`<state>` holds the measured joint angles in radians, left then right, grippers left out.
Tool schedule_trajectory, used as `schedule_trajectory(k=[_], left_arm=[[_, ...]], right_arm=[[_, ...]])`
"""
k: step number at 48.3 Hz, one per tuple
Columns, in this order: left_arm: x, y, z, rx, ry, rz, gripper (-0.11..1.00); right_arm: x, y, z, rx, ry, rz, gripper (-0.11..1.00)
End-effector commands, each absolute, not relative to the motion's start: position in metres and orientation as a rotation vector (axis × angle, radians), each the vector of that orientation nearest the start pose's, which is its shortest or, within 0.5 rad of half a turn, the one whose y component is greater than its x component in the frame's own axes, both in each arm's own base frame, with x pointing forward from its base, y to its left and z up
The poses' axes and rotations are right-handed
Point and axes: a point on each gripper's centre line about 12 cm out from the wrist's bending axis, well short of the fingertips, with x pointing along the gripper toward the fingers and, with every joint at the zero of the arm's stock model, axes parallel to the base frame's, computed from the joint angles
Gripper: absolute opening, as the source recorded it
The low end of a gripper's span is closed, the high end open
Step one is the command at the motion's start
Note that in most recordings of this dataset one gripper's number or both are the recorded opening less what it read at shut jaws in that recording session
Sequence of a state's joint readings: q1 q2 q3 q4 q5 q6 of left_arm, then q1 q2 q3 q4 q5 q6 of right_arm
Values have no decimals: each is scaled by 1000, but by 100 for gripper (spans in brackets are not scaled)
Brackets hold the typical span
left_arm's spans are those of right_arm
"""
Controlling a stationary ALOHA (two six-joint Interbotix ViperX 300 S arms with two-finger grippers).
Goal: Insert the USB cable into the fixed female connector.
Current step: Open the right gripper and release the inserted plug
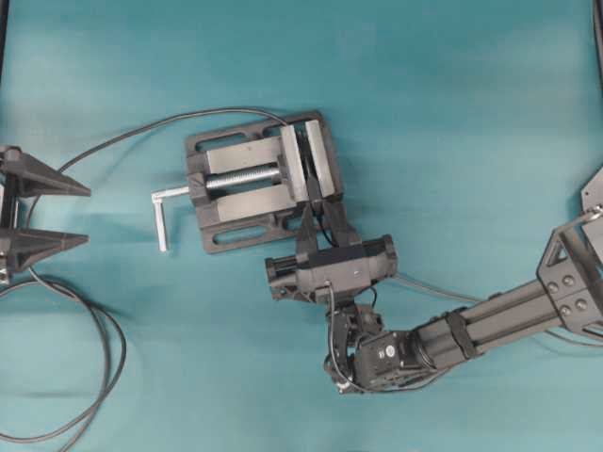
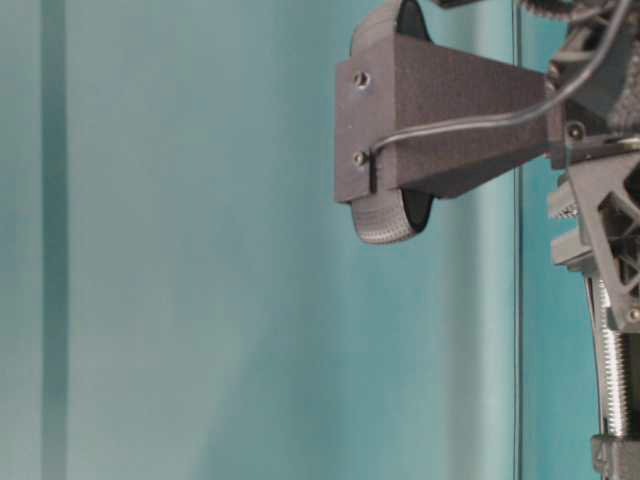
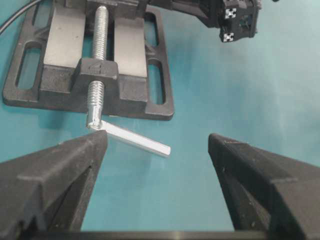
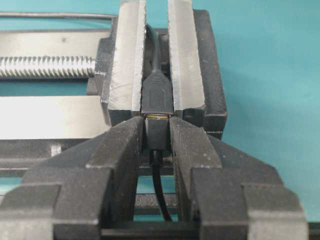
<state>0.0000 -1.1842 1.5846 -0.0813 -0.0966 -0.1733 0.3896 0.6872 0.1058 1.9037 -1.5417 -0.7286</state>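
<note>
The thin black USB cable's plug (image 4: 156,134) is gripped by the right gripper (image 4: 156,142), seemingly part-seated in the vise-held small black female connector (image 4: 157,95); tilt risks jamming; the left gripper (image 3: 157,150) is spread wide, holding nothing.

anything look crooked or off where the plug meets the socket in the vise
Nothing stands out. The right gripper holds the USB plug in line with the female connector clamped level in the vise; a thin metal sliver shows between them.

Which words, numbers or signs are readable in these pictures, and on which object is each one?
"4": a raised numeral, seemingly, on the vise.
Black-and-white square markers, no letters, on the right arm.
Nothing else is readable.
</note>
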Motion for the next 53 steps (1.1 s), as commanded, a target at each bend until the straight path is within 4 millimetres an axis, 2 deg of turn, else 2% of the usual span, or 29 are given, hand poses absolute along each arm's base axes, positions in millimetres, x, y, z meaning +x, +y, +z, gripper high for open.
schedule_trajectory(k=[1, 27, 53], left_arm=[[136, 1, 146, -252, 302, 44, 98], [136, 1, 145, -255, 303, 44, 98], [136, 1, 146, -252, 302, 44, 98]], right_arm=[[440, 1, 90, 244, 158, -1504, 21], [443, -27, 96, 263, 134, -1573, 21], [443, -26, 95, 260, 138, -1571, 21]])
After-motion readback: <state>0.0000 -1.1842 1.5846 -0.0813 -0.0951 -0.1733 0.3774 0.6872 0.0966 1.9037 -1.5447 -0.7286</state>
